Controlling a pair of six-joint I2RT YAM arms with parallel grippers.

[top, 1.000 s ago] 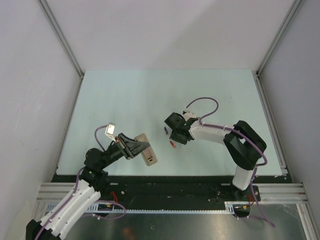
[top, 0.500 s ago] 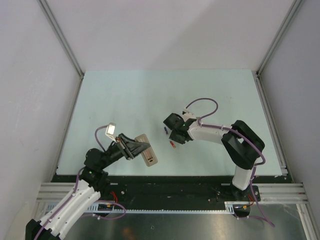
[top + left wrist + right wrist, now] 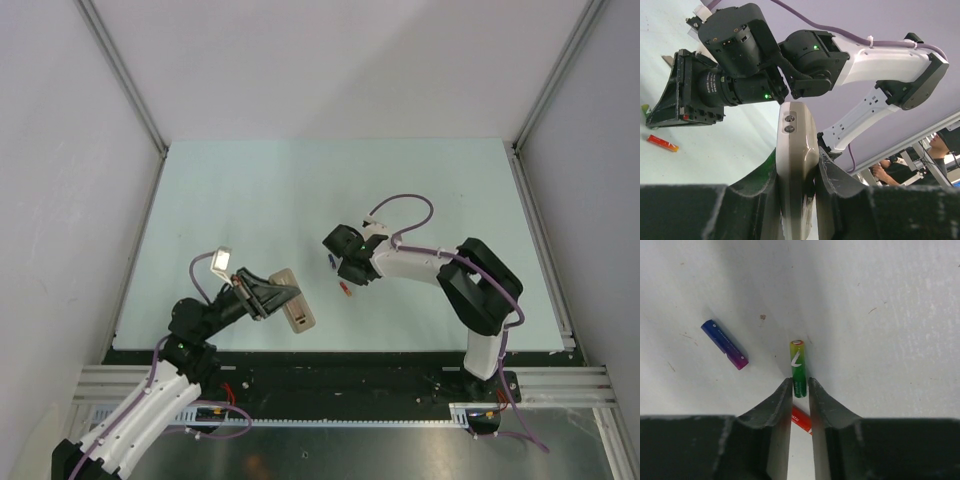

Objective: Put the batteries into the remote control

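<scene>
Right arm (image 3: 420, 262) farther left, right fingers (image 3: 777, 405) barely apart astride green battery (image 3: 798, 367); left fingers (image 3: 837, 185) tight on remote control (image 3: 795, 150)

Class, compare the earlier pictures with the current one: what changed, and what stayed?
The right claw edged leftward in the top view, its jaws narrowing around the green battery. The left claw stays clamped on the remote control; the blue battery and red battery lie unmoved.

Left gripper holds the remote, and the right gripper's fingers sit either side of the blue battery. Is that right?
Not the blue one. The right wrist view shows the right gripper with its fingers either side of the green battery; the blue battery lies apart. The left gripper does hold the remote control.
</scene>
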